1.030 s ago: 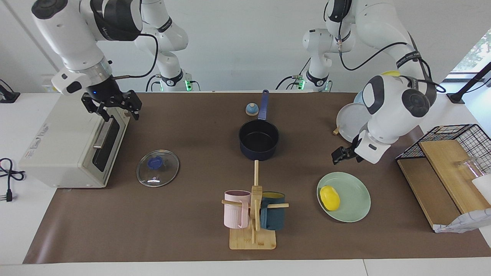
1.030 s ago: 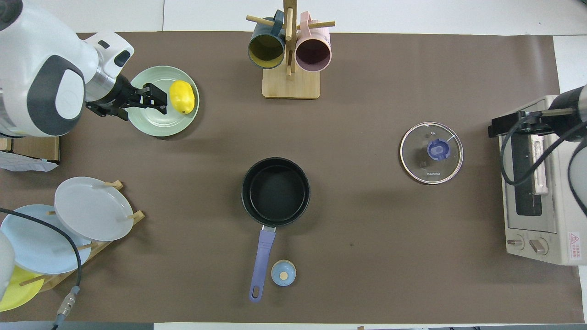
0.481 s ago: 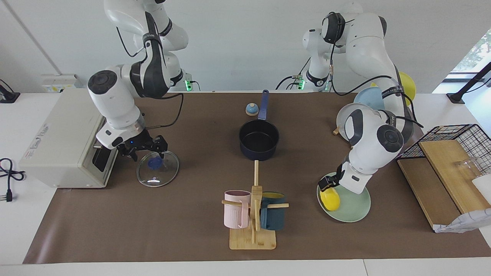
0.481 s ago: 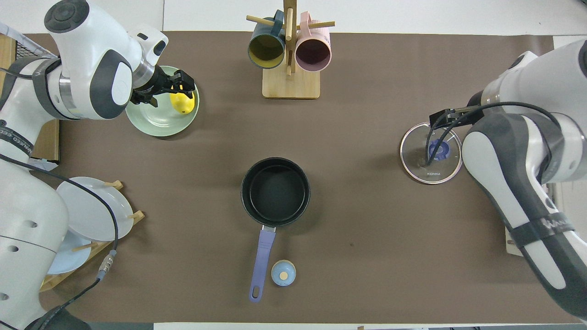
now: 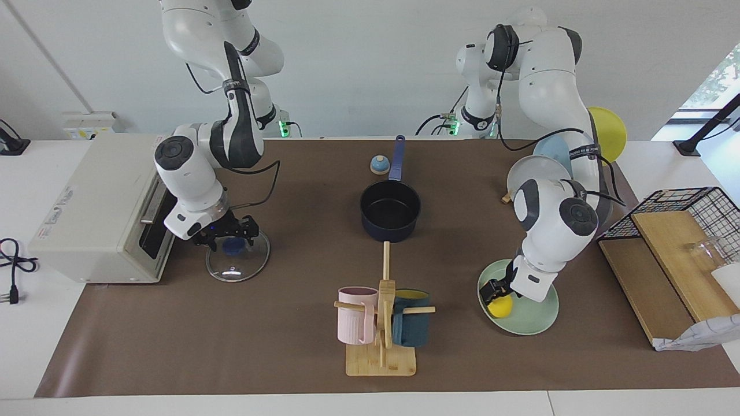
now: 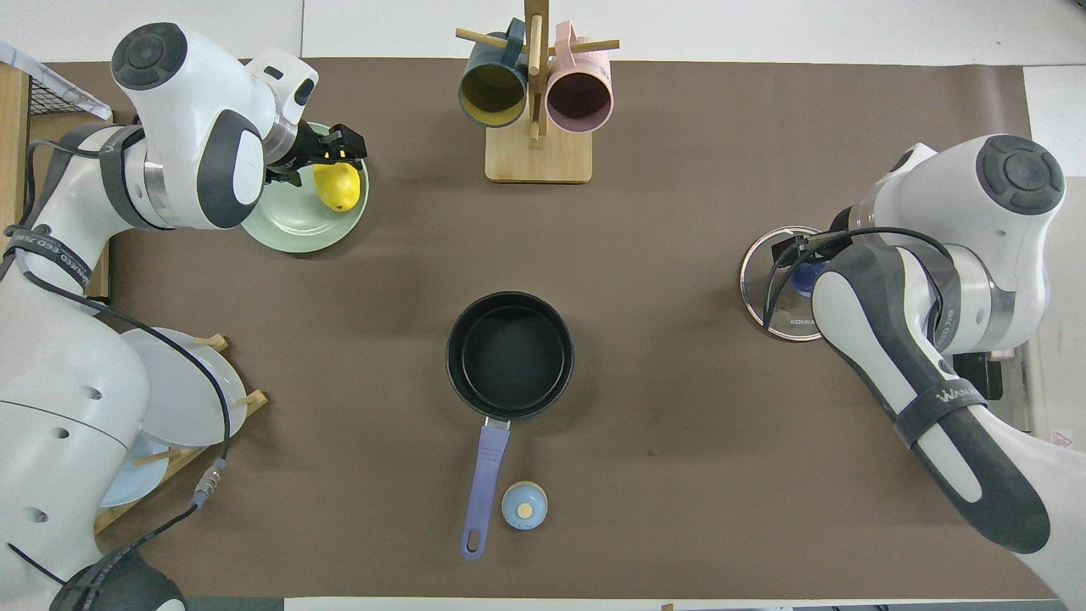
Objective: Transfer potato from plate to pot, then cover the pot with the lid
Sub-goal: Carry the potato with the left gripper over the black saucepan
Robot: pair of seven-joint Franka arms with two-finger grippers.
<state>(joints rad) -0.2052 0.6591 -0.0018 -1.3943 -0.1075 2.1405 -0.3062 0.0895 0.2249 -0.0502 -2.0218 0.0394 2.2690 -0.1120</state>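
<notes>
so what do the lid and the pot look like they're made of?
Lid: apparently clear glass, since the brown table cover shows through it; thin shiny rim, probably metal; blue knob, likely plastic. Pot: dark navy body with a matte black inside that looks like a nonstick coating, probably over metal; its handle is a smooth lighter blue.

Both views are bright and evenly lit, with soft, diffuse light and no hard shadows. Faint blurred shadows lie on the brown table mat (image 6: pixel 679 424) beside the pot (image 6: pixel 510 355) and under the arms. A small white glint sits on the glass lid (image 5: pixel 234 267), and the white arm shells shine mildly. Daylight glows at a window (image 5: pixel 717 75). Focus is sharp throughout.
</notes>
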